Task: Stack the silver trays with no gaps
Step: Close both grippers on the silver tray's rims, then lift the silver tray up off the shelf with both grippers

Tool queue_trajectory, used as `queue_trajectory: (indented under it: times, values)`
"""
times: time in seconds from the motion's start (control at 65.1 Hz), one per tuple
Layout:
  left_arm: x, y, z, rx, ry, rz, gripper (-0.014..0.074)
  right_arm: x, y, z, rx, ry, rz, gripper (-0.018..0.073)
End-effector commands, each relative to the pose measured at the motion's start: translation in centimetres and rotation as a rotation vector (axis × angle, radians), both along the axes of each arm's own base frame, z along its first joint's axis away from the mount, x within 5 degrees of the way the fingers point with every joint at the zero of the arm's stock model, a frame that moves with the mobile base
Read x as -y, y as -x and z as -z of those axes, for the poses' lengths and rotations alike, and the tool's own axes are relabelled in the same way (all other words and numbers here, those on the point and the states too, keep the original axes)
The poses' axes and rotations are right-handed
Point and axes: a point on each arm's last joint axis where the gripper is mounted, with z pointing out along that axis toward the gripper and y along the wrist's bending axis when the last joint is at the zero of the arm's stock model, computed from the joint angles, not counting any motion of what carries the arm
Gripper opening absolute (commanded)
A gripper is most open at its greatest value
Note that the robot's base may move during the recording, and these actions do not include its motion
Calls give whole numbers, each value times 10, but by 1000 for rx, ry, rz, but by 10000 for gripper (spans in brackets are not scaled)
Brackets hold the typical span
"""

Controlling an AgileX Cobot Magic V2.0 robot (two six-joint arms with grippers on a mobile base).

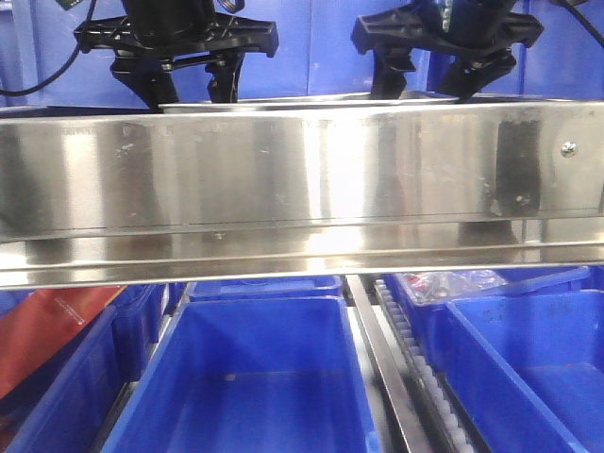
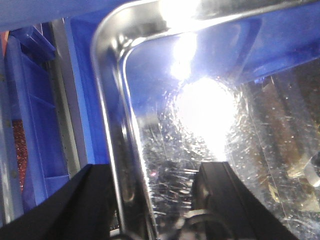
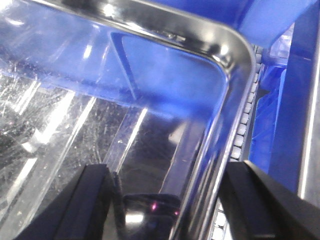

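Observation:
A silver tray (image 1: 283,104) lies behind the long steel rail, only its front rim showing in the front view. In the left wrist view the tray (image 2: 200,125) shows its scratched bottom and its rounded left corner. My left gripper (image 2: 152,172) is open and straddles the tray's left rim, one finger (image 2: 90,200) outside and one (image 2: 220,195) inside. In the right wrist view the tray (image 3: 100,115) shows its right corner. My right gripper (image 3: 170,172) is open and straddles the right rim. I cannot tell whether another tray lies under it.
The steel rail (image 1: 302,189) spans the front view and hides the lower jaws. Below it stand blue bins (image 1: 255,377) (image 1: 538,368), a red packet (image 1: 47,330) at the left and a roller track (image 1: 415,368). Blue bin walls surround the tray.

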Motion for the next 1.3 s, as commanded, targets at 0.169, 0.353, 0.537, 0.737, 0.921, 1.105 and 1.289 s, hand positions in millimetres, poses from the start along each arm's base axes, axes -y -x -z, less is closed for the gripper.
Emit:
queue_trajectory:
  times: [0.169, 0.353, 0.537, 0.737, 0.921, 1.105, 1.289]
  values:
    - [3, 2, 12, -57, -18, -6, 216, 0, -2, -6, 45, 5, -6, 180]
    - [3, 1, 12, -52, -22, -5, -43, 0, -3, -6, 56, 4, -5, 4]
    - [2, 1, 12, -45, -28, -4, -9, -1, -4, -7, 64, 1, -5, -78]
    - [-1, 2, -2, 9, -18, 3, -9, -1, -5, -8, 81, -2, -3, -79]
    - [-9, 6, -27, 93, -18, 6, -9, 1, -1, -18, 106, -10, -3, -79]
    - [-17, 15, -51, 142, 11, 4, -9, 5, 13, -40, 128, -19, -5, -79]
    - [-25, 26, -73, 181, 40, 0, -13, 9, 28, -54, 103, -12, -12, -79]
